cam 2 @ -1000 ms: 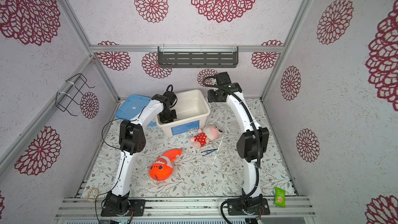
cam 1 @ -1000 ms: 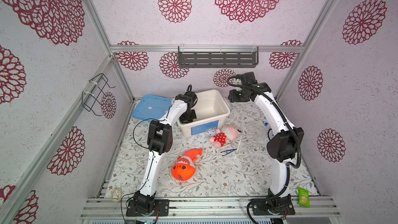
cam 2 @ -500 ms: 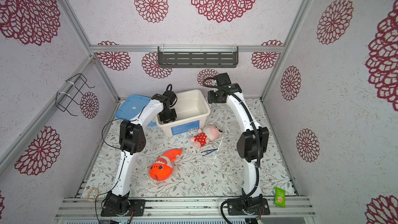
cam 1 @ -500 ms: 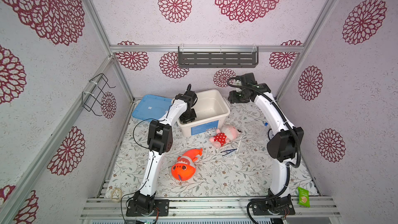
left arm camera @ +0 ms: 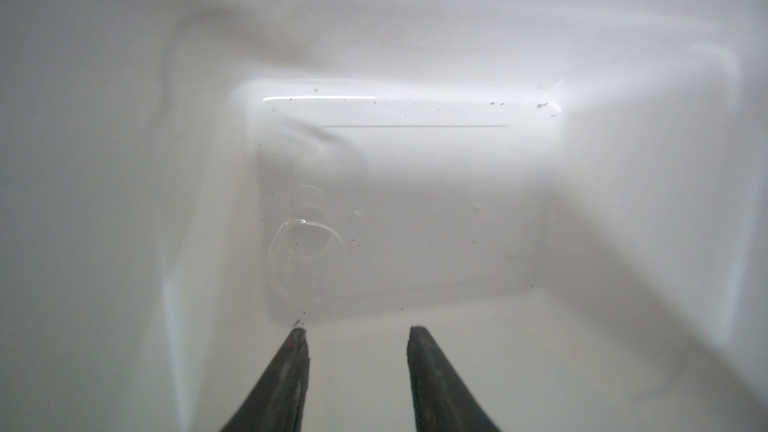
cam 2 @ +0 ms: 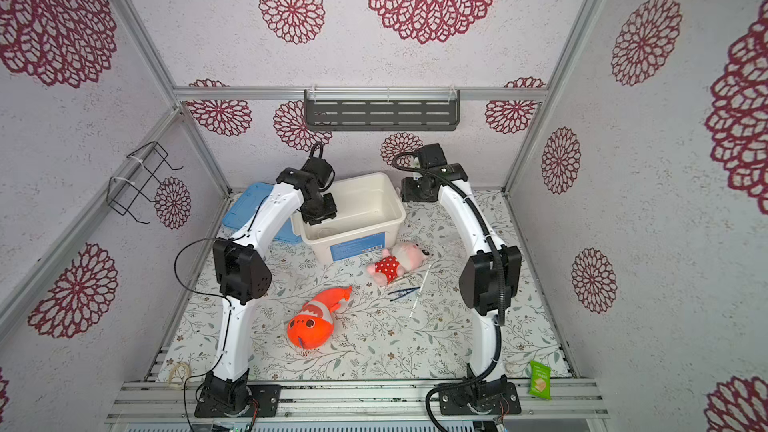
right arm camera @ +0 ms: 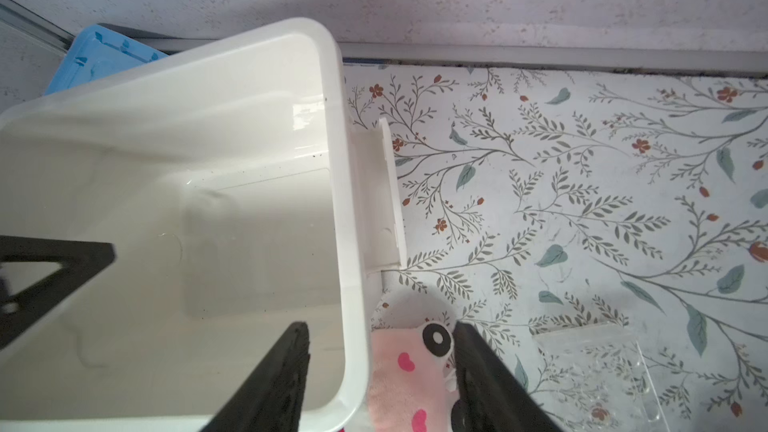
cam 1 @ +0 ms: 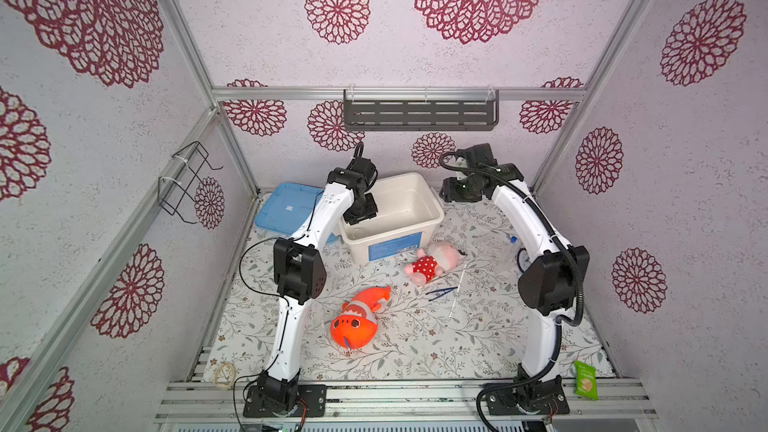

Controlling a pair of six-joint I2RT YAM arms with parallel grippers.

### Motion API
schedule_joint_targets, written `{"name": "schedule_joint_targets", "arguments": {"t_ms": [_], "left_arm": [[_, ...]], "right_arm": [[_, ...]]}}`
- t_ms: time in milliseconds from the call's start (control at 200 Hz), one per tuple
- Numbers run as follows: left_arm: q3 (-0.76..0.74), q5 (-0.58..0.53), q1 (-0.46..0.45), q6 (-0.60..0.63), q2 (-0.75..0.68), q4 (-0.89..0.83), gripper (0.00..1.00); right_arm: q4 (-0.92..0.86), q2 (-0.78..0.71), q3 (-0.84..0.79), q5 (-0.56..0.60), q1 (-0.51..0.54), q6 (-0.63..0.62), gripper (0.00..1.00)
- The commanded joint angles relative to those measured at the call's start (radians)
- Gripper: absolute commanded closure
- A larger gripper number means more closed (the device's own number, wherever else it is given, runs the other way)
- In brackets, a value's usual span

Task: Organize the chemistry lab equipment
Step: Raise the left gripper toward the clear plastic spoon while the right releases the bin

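While the left gripper (left arm camera: pixel 355 332) hangs over the left end of the white bin (cam 1: pixel 356 248), pointing down into it, we see its jaws spread apart with nothing between them. Below them, on the bin's floor near its front left corner, lies the clear round glassware (left arm camera: pixel 305 259), free of the fingers. The right gripper (right arm camera: pixel 380 326) hovers at the bin's right end. Its jaws stand apart too and hold nothing, with one finger showing over the bin's inside and the other over the head of the pink plush doll (cam 1: pixel 432 265). That doll lies just in front of the bin's front wall, toward its right end. Farther out from that wall than the doll lie the dark blue tweezers (cam 1: pixel 441 292) and, just beside them, the thin white rod (cam 1: pixel 457 290). Both rest outside the bin on the flowered mat (cam 1: pixel 415 342). The orange plush fish (cam 1: pixel 357 317) lies well in front of the bin. A blue lid (cam 1: pixel 286 211) sits flat just beside the bin's left end.
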Motion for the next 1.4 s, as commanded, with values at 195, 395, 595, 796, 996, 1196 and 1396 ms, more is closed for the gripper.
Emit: {"name": "schedule_joint_targets", "arguments": {"t_ms": [195,395,595,796,996,1196,1396], "left_arm": [[-0.001,0.046,0.004,0.016,-0.198,-0.011,0.56],[-0.227,-0.039,0.047,0.037,-0.412,0.012,0.57],[-0.568,-0.026,0.134,0.049,-0.657,0.044,0.67],[-0.876,0.010,0.195,0.091,-0.873,0.060,0.69],[-1.024,0.105,0.184,0.115,-0.876,0.127,0.69],[-1.061,-0.029,0.093,0.113,-0.761,0.176,0.66],[-1.094,-0.046,0.056,0.120,-0.672,0.282,0.64]], "right_arm": [[0.035,-0.167,-0.080,0.017,0.049,-0.035,0.41],[0.037,-0.205,-0.103,-0.013,0.143,-0.191,0.43],[0.099,-0.297,-0.219,-0.072,0.297,-0.416,0.42],[0.279,-0.423,-0.465,-0.141,0.412,-0.670,0.40],[0.414,-0.469,-0.532,-0.075,0.430,-0.690,0.39],[0.556,-0.529,-0.583,0.108,0.430,-0.691,0.38],[0.646,-0.601,-0.661,0.172,0.428,-0.703,0.37]]}}
